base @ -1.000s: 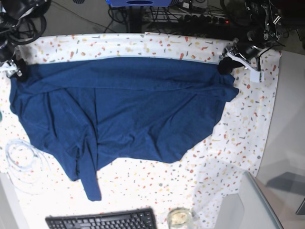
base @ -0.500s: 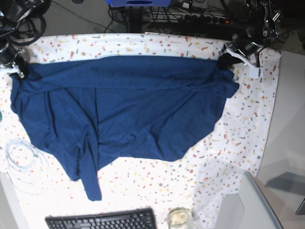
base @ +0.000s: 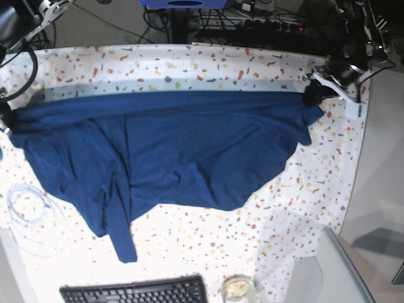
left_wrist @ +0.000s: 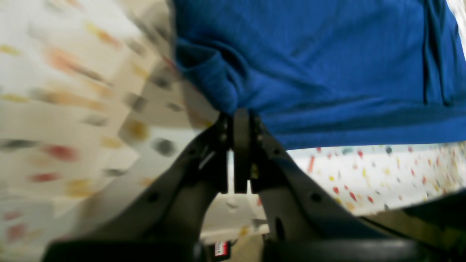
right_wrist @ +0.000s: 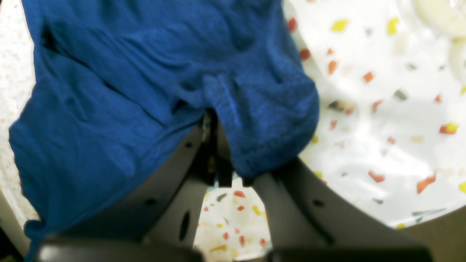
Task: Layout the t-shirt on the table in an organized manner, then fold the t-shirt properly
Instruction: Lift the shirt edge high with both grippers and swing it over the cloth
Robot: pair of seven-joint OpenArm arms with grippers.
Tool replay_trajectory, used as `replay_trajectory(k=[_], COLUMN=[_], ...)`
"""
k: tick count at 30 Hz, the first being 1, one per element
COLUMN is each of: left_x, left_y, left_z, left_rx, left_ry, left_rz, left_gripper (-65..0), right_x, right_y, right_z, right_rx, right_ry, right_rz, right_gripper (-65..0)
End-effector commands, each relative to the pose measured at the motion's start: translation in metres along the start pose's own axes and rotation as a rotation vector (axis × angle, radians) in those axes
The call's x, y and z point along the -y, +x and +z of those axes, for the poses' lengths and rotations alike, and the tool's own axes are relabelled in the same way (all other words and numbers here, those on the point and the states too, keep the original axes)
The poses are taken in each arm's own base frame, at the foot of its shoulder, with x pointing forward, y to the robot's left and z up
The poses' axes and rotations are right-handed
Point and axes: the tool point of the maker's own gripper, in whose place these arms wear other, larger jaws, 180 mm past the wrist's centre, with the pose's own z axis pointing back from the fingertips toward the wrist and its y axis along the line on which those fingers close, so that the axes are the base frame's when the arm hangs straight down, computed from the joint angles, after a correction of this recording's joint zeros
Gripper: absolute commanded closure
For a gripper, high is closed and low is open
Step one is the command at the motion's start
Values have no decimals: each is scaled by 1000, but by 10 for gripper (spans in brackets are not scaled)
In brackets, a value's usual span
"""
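A black keyboard (base: 134,290) sits at the table's (base: 208,243) near edge. Beyond it the t-shirt (base: 170,151) spreads across the table, its far hem pulled taut between the two side edges. The right gripper (right_wrist: 214,120) and left gripper (left_wrist: 240,112) are each clamped on a hem corner.

One t-shirt, one worktop, two tools, and three smaller items.

One dark navy t-shirt (base: 170,148) is spread across the middle of the frame on one speckled white worktop (base: 189,60). Two tools appear: the left tool (base: 310,96) at upper right and the right tool (right_wrist: 214,145), seen in its wrist view. Along the bottom edge sit one black keyboard (base: 136,291) and one glass jar (base: 238,288). One coil of white cable (base: 28,211) lies at lower left.
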Motion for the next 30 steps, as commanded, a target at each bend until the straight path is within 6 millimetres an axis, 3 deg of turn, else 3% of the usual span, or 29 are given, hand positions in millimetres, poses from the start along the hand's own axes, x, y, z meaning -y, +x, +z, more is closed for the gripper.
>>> replay_trajectory(k=[1, 7, 17, 20, 23, 30], left_x=[-4, -15, -23, -23, -18, 9], left_y=[17, 7, -43, -47, -30, 50], left_z=[7, 18, 25, 23, 25, 22], left_rx=[45, -17, -106, -115, -82, 82], left_ry=[18, 58, 77, 75, 70, 41], left_rz=[-18, -7, 78, 87, 45, -93], left_gripper=[0, 0, 0, 0, 0, 0], right_x=[-2, -1, 25, 31, 21, -41], right_y=[22, 23, -21, -27, -18, 24], right_z=[9, 10, -14, -15, -10, -2], right_rx=[59, 34, -42, -56, -31, 46], right_ry=[-5, -27, -69, -78, -70, 8], right_rz=[8, 6, 20, 13, 52, 185], right_gripper=[-5, -5, -5, -5, -5, -5])
